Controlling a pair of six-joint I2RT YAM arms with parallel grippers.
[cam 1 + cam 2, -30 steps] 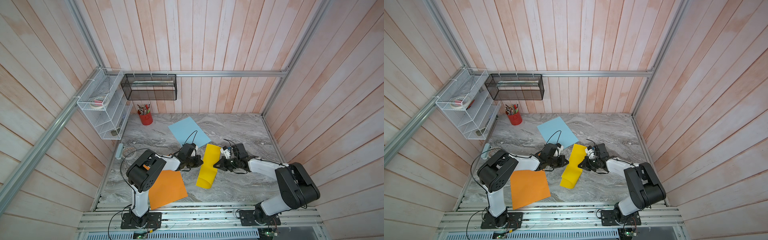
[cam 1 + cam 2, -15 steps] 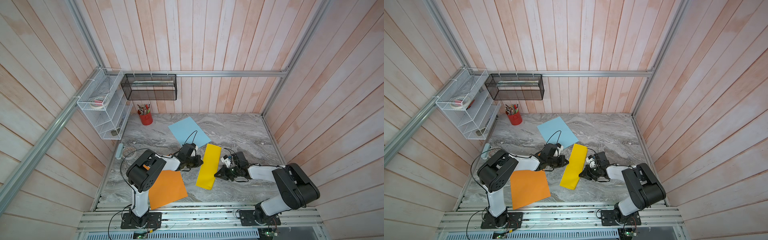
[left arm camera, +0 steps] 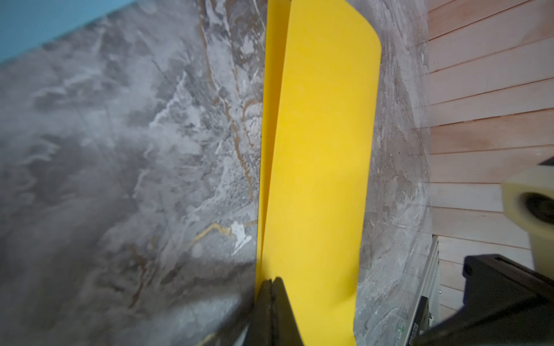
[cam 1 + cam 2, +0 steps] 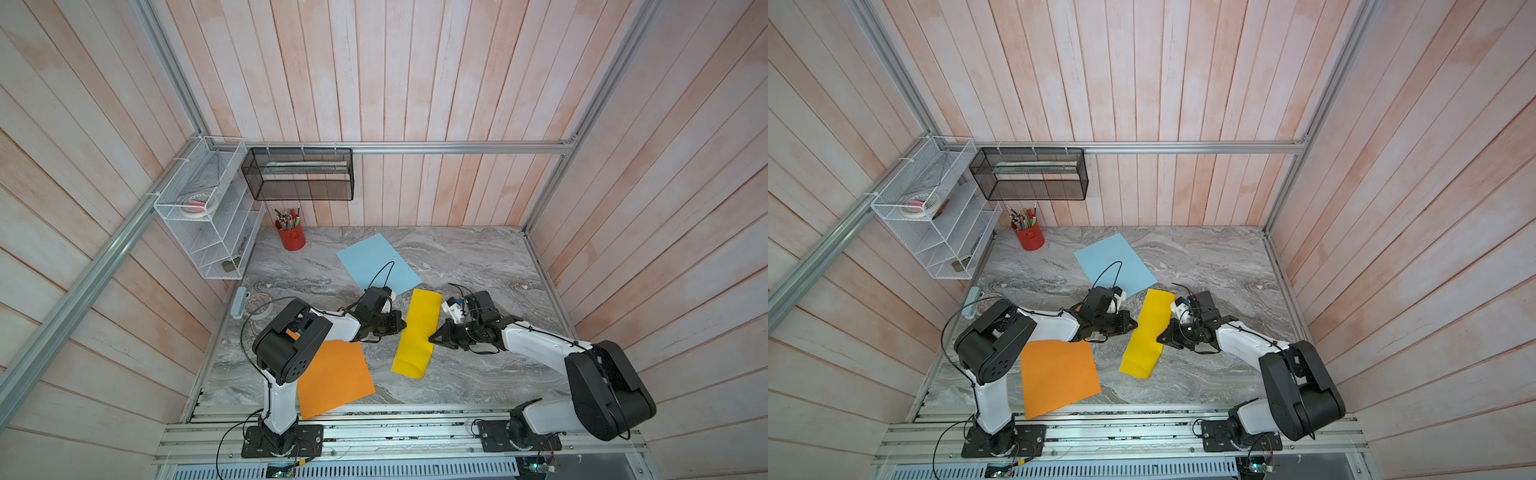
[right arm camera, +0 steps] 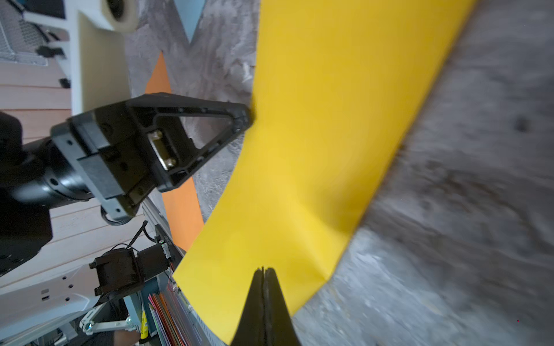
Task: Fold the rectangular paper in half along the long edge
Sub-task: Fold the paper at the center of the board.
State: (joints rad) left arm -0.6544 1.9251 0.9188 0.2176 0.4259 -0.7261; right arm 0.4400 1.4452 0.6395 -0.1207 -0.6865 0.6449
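Observation:
The yellow paper [image 4: 417, 332] [image 4: 1145, 332] lies on the marble table, doubled over lengthwise into a narrow strip. In the left wrist view the two layers of the paper [image 3: 320, 149] stand slightly apart along one long edge. My left gripper [image 4: 402, 326] [image 4: 1134, 323] [image 3: 272, 280] is shut, with its tip resting on the strip's left edge. Opposite it, my right gripper [image 4: 432, 338] [image 4: 1160, 338] [image 5: 263, 268] is shut too, its tip over the right edge of the paper [image 5: 329, 119]. The strip's near end bulges up a little.
An orange sheet [image 4: 332, 378] lies at the front left, partly under the left arm. A blue sheet [image 4: 376, 264] lies behind the grippers. A red pen cup [image 4: 291, 237], a tape roll [image 4: 258, 303], a white wire shelf [image 4: 208, 216] and a black mesh basket [image 4: 299, 174] stand at the back left.
My right gripper slid along the strip's right edge toward the front, then back a little. The paper, buckled at first, lies flatter. The left gripper stayed put.

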